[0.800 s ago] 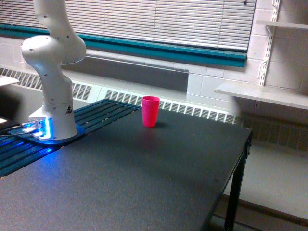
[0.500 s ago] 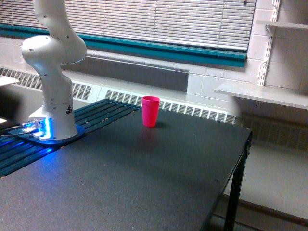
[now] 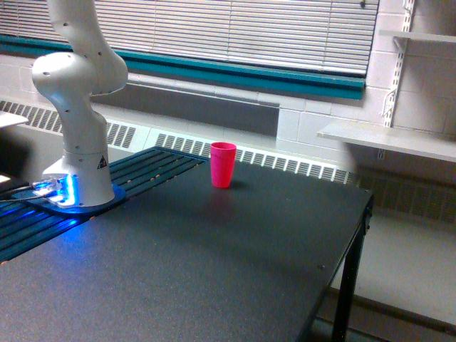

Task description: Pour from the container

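Item: arm (image 3: pixel 75 107). White Franka, base lit blue, stood at the exterior view's left on the slatted end of the table (image 3: pixel 235 263). Only base and lower links showed; the upper links ran out through the top edge of the frame.

Item: gripper. Out of frame. Whether the jaws were spread, pressed together or pinching anything could not be told.

Item: container. Not visible anywhere on the table or shelves. Its place could not be told; judged to be up with the gripper, above the frame.

Item: pink cup (image 3: pixel 223 164). Opaque, upright, mouth open upward, long axis vertical. Stood near the table's far edge, well apart from the arm's base, toward the exterior view's right of it. Contents not visible.

Item: shelf (image 3: pixel 388 139). Wall-mounted, at the exterior view's right, beyond the table.

Governing relation: the cup was the only vessel on the table, so judged the likely target. It lay below the unseen gripper and off to the exterior view's right of the base; how near the gripper stood over the cup's mouth could not be judged. Pour judged not yet begun.
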### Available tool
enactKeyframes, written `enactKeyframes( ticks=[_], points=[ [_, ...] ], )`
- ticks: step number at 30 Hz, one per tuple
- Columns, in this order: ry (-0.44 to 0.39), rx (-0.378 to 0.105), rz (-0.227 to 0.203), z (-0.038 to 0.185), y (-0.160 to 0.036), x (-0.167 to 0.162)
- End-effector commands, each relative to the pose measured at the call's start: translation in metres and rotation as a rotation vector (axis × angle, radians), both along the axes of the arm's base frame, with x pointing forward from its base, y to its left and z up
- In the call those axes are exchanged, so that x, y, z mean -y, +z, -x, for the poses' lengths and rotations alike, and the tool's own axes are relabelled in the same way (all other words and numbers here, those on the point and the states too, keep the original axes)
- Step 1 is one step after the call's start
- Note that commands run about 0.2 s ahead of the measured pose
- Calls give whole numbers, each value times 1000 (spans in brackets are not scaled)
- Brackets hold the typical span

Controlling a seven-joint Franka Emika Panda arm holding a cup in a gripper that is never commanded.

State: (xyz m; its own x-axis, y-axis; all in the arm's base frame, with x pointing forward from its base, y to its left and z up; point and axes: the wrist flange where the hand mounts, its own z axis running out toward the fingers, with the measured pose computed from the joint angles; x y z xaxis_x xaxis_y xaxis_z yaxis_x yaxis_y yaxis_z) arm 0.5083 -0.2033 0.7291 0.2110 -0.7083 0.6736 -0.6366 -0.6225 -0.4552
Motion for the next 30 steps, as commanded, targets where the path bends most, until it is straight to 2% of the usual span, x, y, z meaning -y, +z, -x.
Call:
enactKeyframes(
  ticks=[1,8,15,19,23,30],
  points=[
    [73,-42,14,-13,-19,-36],
    [151,-85,40,-18,-38,-71],
    [225,-126,80,-14,-54,-111],
    [273,-148,97,-5,-62,-132],
    [321,-175,135,6,-71,-157],
    [399,-206,174,32,-87,-194]
  ],
)
